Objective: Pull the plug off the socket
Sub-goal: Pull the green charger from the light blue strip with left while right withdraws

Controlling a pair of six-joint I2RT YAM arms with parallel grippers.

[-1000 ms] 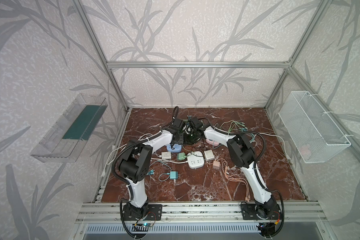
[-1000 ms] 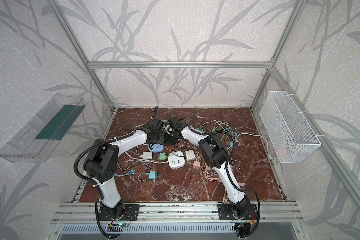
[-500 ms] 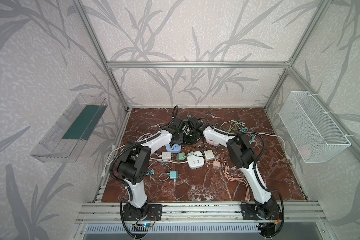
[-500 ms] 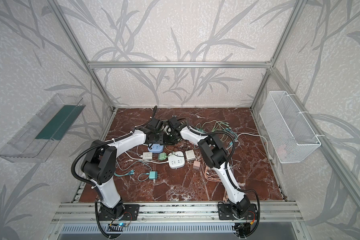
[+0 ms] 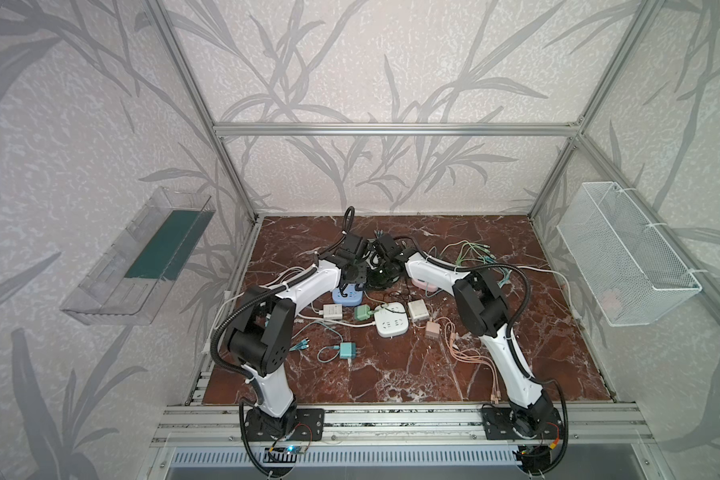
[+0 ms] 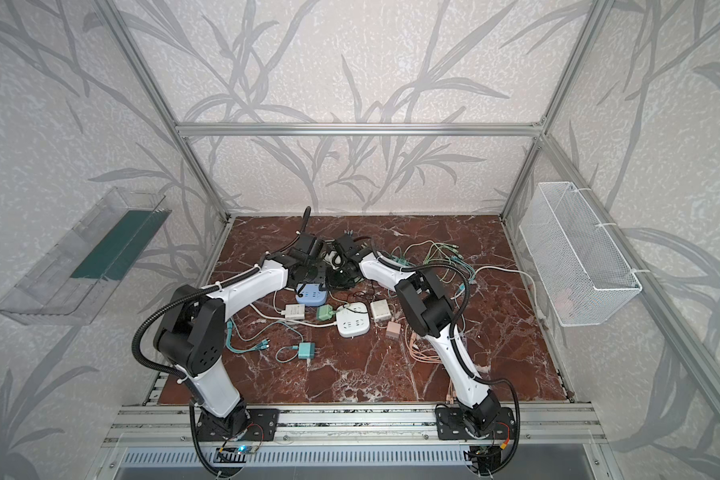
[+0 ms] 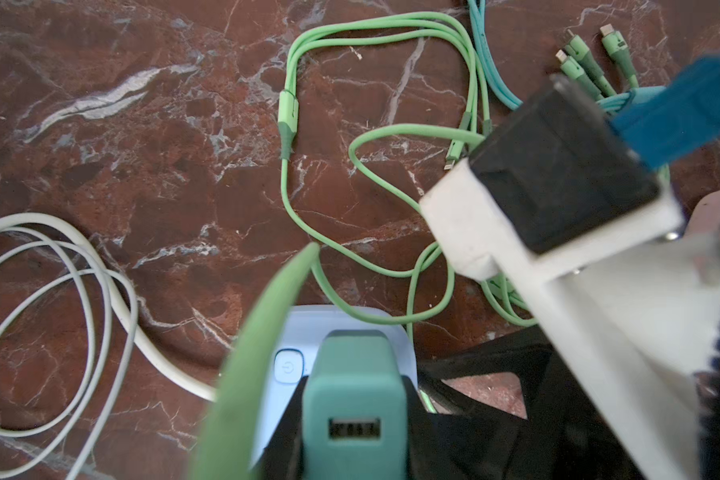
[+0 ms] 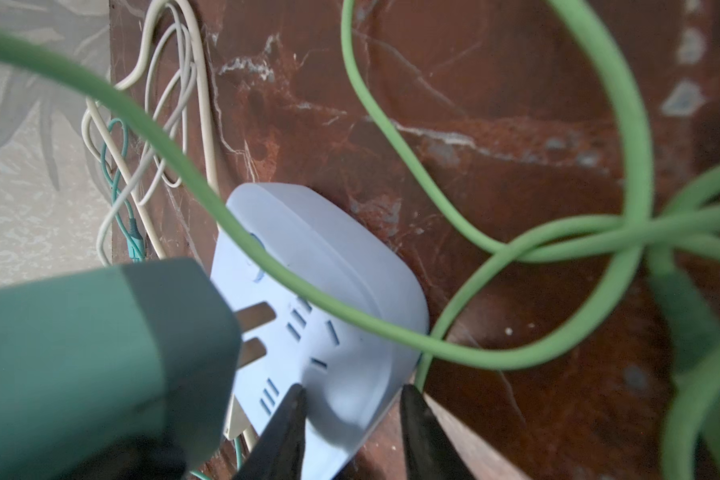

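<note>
A pale blue socket (image 5: 347, 296) lies on the marble floor at the back middle, seen in both top views (image 6: 311, 297). My left gripper (image 7: 352, 399) is shut on a teal plug (image 7: 352, 390) that stands over the socket (image 7: 350, 320). In the right wrist view the plug (image 8: 100, 353) is tilted. Its two metal prongs (image 8: 254, 316) show between its body and the socket face (image 8: 329, 266). My right gripper (image 8: 352, 399) is part open around the socket's near edge, one finger on the top face and one at the side.
A green cable (image 8: 292, 286) loops across the socket and past both grippers. A white socket (image 5: 390, 324), small adapters and peach cables (image 5: 466, 353) lie nearer the front. A wire basket (image 5: 624, 253) hangs on the right wall and a clear tray (image 5: 142, 257) on the left wall.
Both grippers stay close together over the blue socket. The arms have barely shifted.
</note>
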